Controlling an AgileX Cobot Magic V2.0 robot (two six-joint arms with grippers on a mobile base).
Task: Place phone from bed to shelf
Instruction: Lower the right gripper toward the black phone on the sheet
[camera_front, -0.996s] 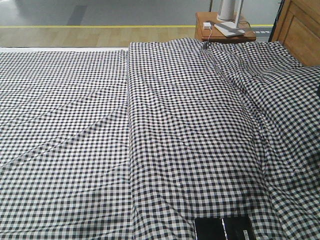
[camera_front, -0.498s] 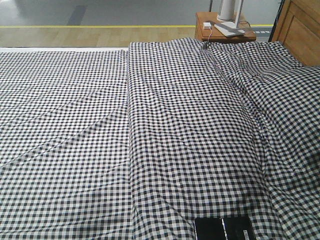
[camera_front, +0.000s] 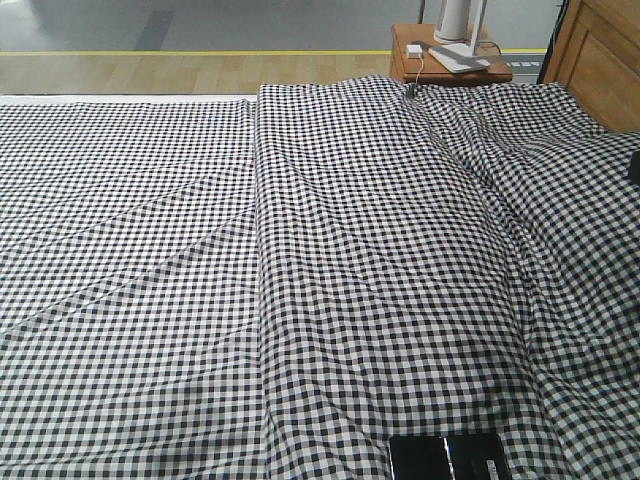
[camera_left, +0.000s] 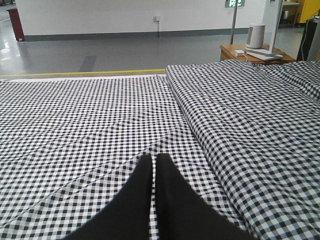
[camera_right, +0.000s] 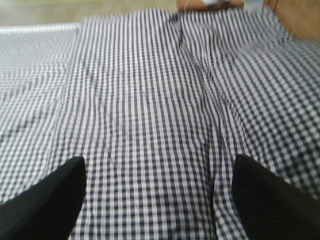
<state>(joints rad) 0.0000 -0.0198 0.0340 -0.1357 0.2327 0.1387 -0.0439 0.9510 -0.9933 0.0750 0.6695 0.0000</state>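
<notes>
1. Presently, the left gripper (camera_left: 153, 158) has its two black fingers pressed together and nothing between them. It is aimed low over the bed (camera_front: 300, 250).
2. The right gripper (camera_right: 157, 160) is spread wide, one finger at each lower corner of its own view, and it holds nothing. That view is blurred, so fine detail cannot be read.
3. The phone (camera_front: 450, 457) lies flat on the bed at the very bottom edge of the front view, right of centre. Its long axis runs left to right across the frame, and its near side is cut off by the frame edge.
4. Neither wrist view shows the phone, only checked cloth ahead of the fingers. It is judged to lie nearer the robot than either gripper is pointing. Because it lies right of centre, the right arm is judged the nearer.
5. A dark sliver (camera_front: 634, 166) at the right edge of the front view cannot be identified.
6. Farther off stand a piece of furniture (camera_front: 497, 73) and the headboard (camera_front: 600, 60).
7. Whether the shelf appears in any view cannot be told, so its direction from the phone cannot be told.
</notes>
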